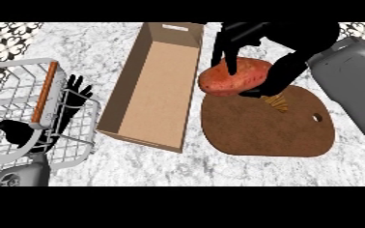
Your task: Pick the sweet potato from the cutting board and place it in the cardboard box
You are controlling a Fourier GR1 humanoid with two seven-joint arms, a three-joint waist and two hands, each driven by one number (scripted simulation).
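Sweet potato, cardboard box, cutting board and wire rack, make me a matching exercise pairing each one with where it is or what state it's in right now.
Things:
1. sweet potato
2. cardboard box
3. cutting board
4. wire rack

States or places:
A. lying open with nothing inside
B. at the view's left, by the resting left hand
C. held by the right hand
D. brown, flat on the counter, with a hole near its right edge

Pairs: 1-C, 2-A, 3-D, 4-B

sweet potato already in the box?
No, the sweet potato is held in the right hand above the cutting board's upper left edge, beside the cardboard box.
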